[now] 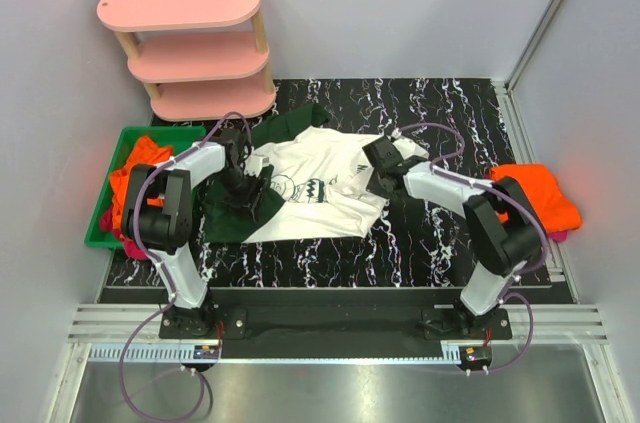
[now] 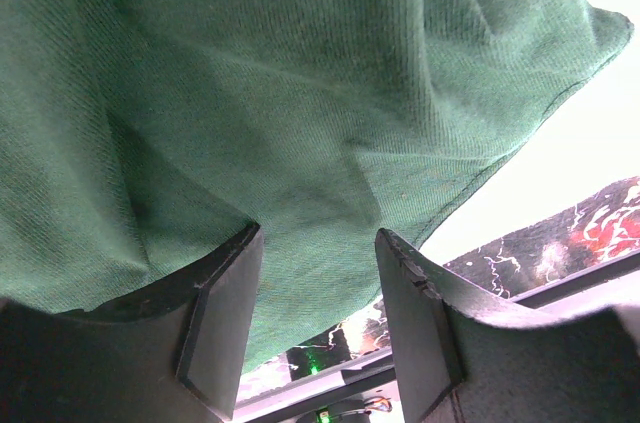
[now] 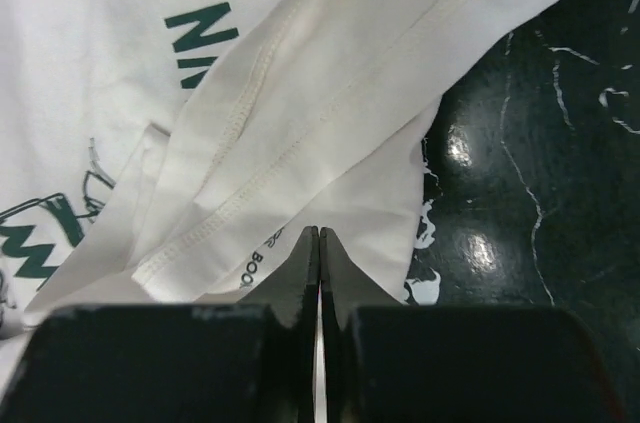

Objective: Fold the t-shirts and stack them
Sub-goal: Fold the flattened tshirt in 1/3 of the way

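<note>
White t-shirt (image 1: 318,193) lies crumpled at the middle of the tabletop (image 1: 440,253), with its dark green sleeve (image 2: 250,93) toward the left edge. Left gripper (image 2: 318,243): jaws about half open, woven-looking sleeve cloth sagging between them, unclamped. Right gripper (image 3: 319,235): jaws fully together at the stitched hem; whether cloth is pinched cannot be told. Recommended: confirm both grips, then draw the soft fabric flat over the glossy marbled surface before folding.

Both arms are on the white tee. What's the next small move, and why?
Probably close the left pincer on the green sleeve. Its jaws stand apart with that cloth bunched between them, while the right pincer is shut at the hem of the white t-shirt. Whether the right one actually pinches cloth isn't clear, so lift only slightly afterwards.
</note>
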`<state>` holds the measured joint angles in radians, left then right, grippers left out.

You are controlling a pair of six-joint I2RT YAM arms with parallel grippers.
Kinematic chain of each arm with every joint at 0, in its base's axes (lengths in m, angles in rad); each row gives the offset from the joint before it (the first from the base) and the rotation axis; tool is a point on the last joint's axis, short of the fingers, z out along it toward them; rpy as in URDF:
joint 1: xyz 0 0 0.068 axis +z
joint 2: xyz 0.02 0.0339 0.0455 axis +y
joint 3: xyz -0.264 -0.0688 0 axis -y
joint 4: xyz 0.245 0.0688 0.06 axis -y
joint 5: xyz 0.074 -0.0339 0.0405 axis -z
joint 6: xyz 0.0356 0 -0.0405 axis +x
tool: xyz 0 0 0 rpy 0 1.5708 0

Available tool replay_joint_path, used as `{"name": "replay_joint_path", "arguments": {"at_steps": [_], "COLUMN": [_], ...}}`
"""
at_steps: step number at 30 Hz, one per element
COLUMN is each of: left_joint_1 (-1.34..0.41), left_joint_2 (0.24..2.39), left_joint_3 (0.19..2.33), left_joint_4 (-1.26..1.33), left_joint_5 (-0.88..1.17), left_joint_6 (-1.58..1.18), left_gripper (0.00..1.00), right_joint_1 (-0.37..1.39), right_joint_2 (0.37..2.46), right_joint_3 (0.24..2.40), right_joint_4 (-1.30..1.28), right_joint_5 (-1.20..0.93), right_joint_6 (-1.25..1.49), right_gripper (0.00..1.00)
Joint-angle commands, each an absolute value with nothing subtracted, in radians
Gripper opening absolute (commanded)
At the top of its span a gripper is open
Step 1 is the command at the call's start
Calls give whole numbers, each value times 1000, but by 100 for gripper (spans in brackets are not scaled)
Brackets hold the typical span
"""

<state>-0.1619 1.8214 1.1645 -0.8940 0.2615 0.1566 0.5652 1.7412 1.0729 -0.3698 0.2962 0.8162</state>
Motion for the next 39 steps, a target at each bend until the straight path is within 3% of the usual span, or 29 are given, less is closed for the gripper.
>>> {"name": "replay_joint_path", "arguments": {"at_steps": [1, 3, 4, 5, 7, 9, 22, 39], "left_joint_1": [-163, -163, -163, -163, -163, -163, -163, -163], "left_joint_2": [1816, 1821, 1824, 1827, 1833, 1838, 1833, 1856], "left_joint_3": [1147, 1149, 1150, 1152, 1157, 1164, 1154, 1164], "left_joint_4": [-879, -879, -877, -877, -877, -877, -879, -877], "left_joint_5": [256, 261, 262, 264, 270, 273, 264, 271], "left_joint_6": [163, 160, 158, 160, 153, 152, 161, 166], "left_gripper": [56, 56, 56, 55, 56, 56, 56, 55], "right_joint_1": [575, 577, 575, 578, 609, 636, 689, 689], "right_joint_2": [1589, 1559, 1562, 1577, 1597, 1604, 1759, 1764], "right_joint_3": [1034, 1022, 1026, 1032, 1031, 1012, 1109, 1144], "right_joint_4": [-371, -361, -359, -356, -315, -250, -222, -216], "right_joint_5": [390, 367, 303, 267, 206, 193, 210, 287], "right_joint_6": [819, 815, 807, 804, 816, 848, 857, 877], "right_gripper": [0, 2, 9, 24, 34, 38, 37, 39]}}
